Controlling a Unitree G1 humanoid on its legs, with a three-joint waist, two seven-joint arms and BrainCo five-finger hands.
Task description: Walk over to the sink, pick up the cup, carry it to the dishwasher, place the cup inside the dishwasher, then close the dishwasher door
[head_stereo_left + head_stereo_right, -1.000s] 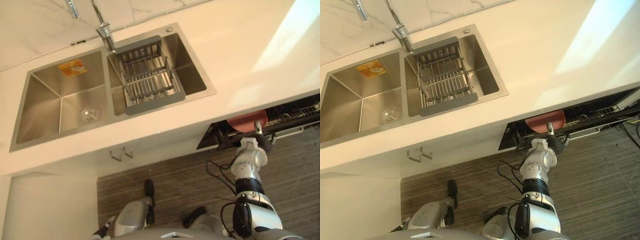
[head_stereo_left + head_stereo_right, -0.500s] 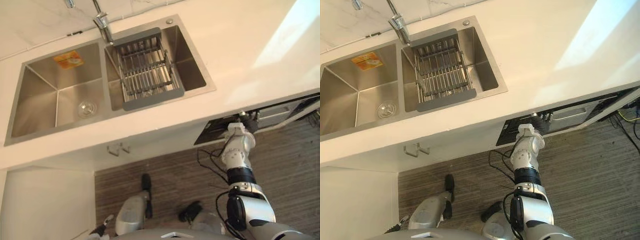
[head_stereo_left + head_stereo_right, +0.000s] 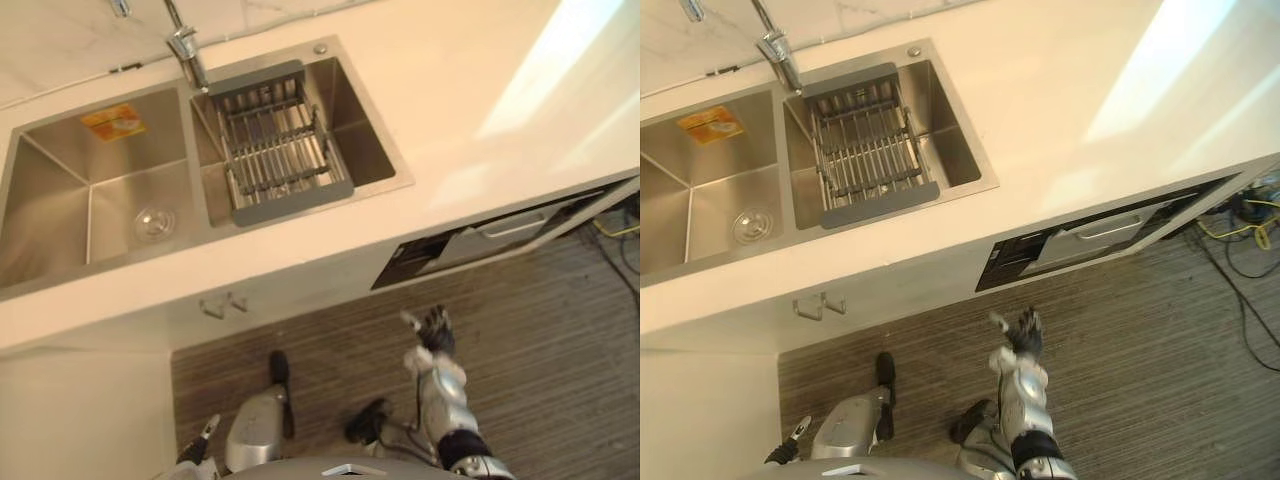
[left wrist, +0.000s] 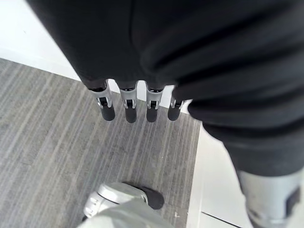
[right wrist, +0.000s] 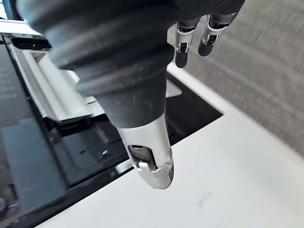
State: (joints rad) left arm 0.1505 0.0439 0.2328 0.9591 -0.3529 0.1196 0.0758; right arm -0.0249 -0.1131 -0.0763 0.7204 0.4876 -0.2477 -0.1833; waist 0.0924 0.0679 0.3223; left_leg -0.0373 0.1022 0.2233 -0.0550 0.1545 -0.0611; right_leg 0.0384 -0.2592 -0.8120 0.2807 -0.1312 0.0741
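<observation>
**Entry: task status, late stage**

- Cup: in neither hand, and the sink [image 3: 50, 215] basins carry no cup. Prob. inside the machine, behind the dishwasher door [image 3: 500, 232]. Inferred, can't confirm.
- Dishwasher door: swung up under the counter [image 3: 470, 90] edge, handle [image 3: 512, 224] facing out, dark strip beside it. Latched or a hair ajar: can't tell.
- R hand [image 3: 432, 326]: over the floor [image 3: 560, 360], well apart from the door. Fingers loose and spread, holding nothing.
- L hand [image 4: 129, 102]: down at the robot's side, fingers straight, empty.
- Done (est.): walk to sink, pick-up, carry and placing. Closing looks all but done.
- Left (est.): at most a last push on the door if it isn't seated.
- Other items:
  - rack [image 3: 280, 150] across the right basin
  - faucet [image 3: 185, 45] behind it
  - drain [image 3: 152, 222] and orange sticker [image 3: 113, 122] in the left basin
  - small hooks [image 3: 222, 305] on the cabinet front below the sink
- Obstructions: none seen betw. R hand and door, floor there bare.
</observation>
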